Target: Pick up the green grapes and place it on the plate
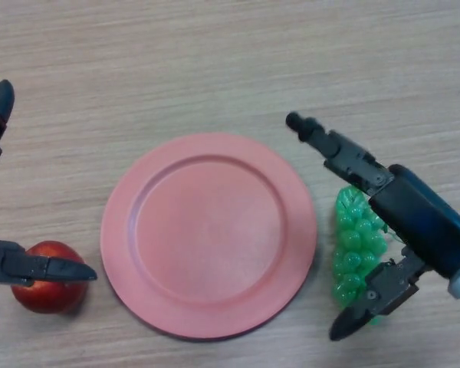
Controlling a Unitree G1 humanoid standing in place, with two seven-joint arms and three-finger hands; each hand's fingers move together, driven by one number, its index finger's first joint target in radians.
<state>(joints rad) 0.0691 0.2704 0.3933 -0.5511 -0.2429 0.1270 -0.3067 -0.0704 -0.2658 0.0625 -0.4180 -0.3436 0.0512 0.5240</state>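
Right robot hand (414, 218), fingers spread, straddles green grapes (356, 247) beside plate (208, 234) rim.

The pale wood-grain worktop (215, 61) looks matt and finely streaked. The round pink plastic plate (208, 234) has a smooth, dull sheen. The translucent green plastic grapes (354, 245) look glossy, and the round red apple (50, 287) looks shiny. The right hand (414, 215) has a smooth black casing.
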